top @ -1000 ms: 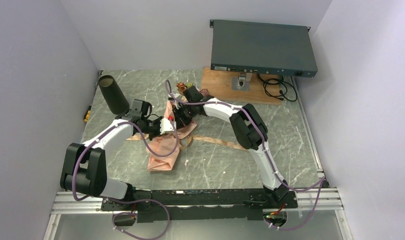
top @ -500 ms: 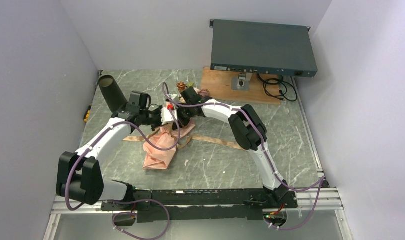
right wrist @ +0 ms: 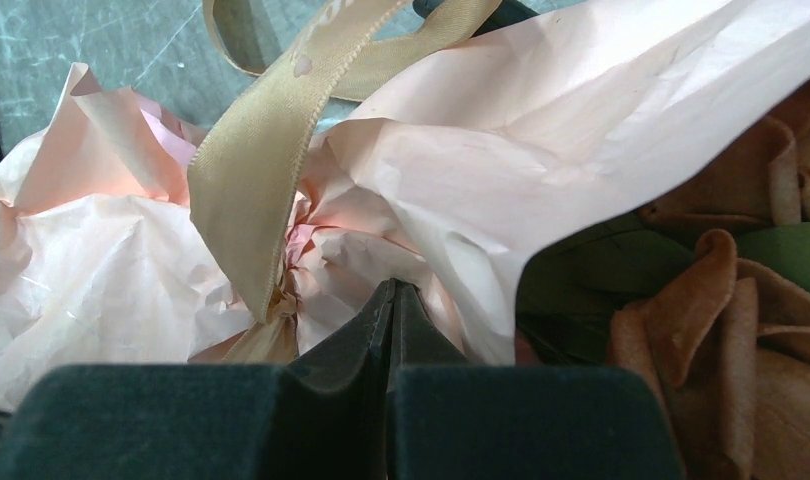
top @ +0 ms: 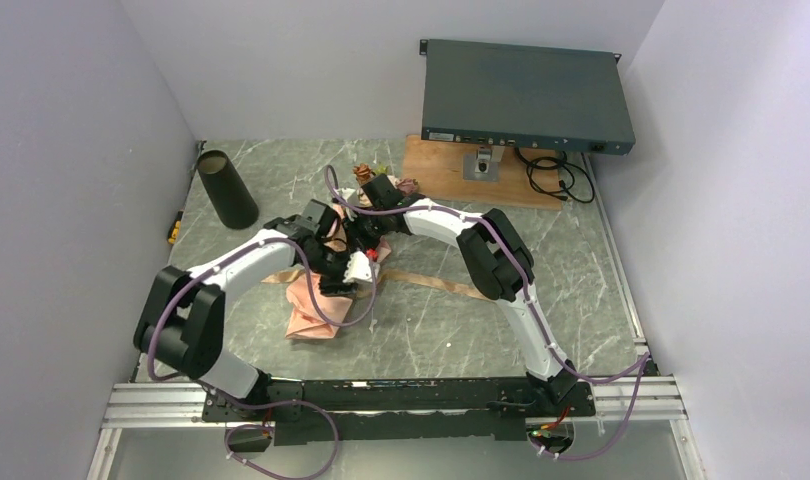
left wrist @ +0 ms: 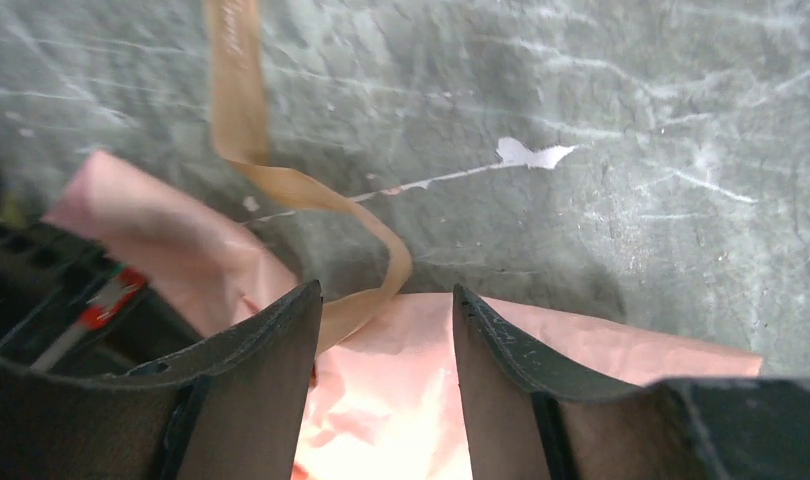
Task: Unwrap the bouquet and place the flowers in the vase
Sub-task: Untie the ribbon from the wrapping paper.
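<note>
1. Between the left gripper's (left wrist: 386,292) parted jaws nothing is held. Paper (left wrist: 621,345) lies just beneath, and the ribbon (left wrist: 243,110) curls off toward eleven o'clock.
2. Right gripper (right wrist: 393,292) jaws are closed, tips pressed into crumpled paper beside the ribbon. Whether they pinch a fold, I cannot tell.
3. Flowers (right wrist: 741,300) sit at three o'clock of those tips, half under the wrap.
4. Seen from above, the vase (top: 227,188) stands at ten o'clock of the bouquet (top: 363,174), well apart.
5. Step in hand, I judge: unwrapping. The ribbon is still tied, the paper is not yet off.
6. Next, the left jaws need to close on the ribbon at its knot and pull it loose.
</note>
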{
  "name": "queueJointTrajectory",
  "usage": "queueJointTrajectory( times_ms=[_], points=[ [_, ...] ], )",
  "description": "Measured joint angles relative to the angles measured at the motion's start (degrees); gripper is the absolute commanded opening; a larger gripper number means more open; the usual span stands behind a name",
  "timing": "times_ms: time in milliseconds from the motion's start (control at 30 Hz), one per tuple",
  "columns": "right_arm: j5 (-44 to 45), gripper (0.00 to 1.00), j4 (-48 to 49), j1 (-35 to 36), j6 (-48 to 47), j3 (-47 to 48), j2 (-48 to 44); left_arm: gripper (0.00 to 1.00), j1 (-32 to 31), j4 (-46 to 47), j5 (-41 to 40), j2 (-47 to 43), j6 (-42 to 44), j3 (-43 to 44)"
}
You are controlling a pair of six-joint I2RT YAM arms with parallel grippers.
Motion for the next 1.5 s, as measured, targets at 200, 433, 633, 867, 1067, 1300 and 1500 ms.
queueJointTrajectory(
  times_ms=[200, 433, 633, 867, 1067, 1300, 1500],
  points=[
    [0.0, 0.00, 0.0, 0.0, 0.0, 0.0, 0.0, 0.52, -6.1, 0.7, -8.2, 5.6, 0.7, 0.0],
    [0.0, 0.00, 0.3, 0.0, 0.0, -0.3, 0.0, 0.15, -9.9, 2.3, -14.0, 8.9, -1.1, 0.0],
    [0.0, 0.00, 0.8, 0.0, -0.2, -0.6, 0.0, 0.00, -10.1, 2.2, -12.9, 8.0, -6.4, 2.9],
    [0.0, 0.00, 1.6, 0.0, -0.5, -1.9, -0.6, 0.00, -8.5, 4.9, -9.7, -1.5, -12.3, 6.0],
    [0.0, 0.00, 2.6, -0.1, -0.8, -3.2, -1.1, 0.00, -4.0, 4.4, -6.9, -3.0, -15.8, 7.1],
    [0.0, 0.00, 3.3, 0.0, -0.9, -3.7, -1.3, 0.39, -1.9, 2.7, -2.9, -3.0, -14.3, 7.3],
    [0.0, 0.00, 3.8, 0.0, -0.9, -4.0, -1.4, 0.39, 10.1, 3.0, 0.3, -2.9, -10.3, 7.0]
  ],
)
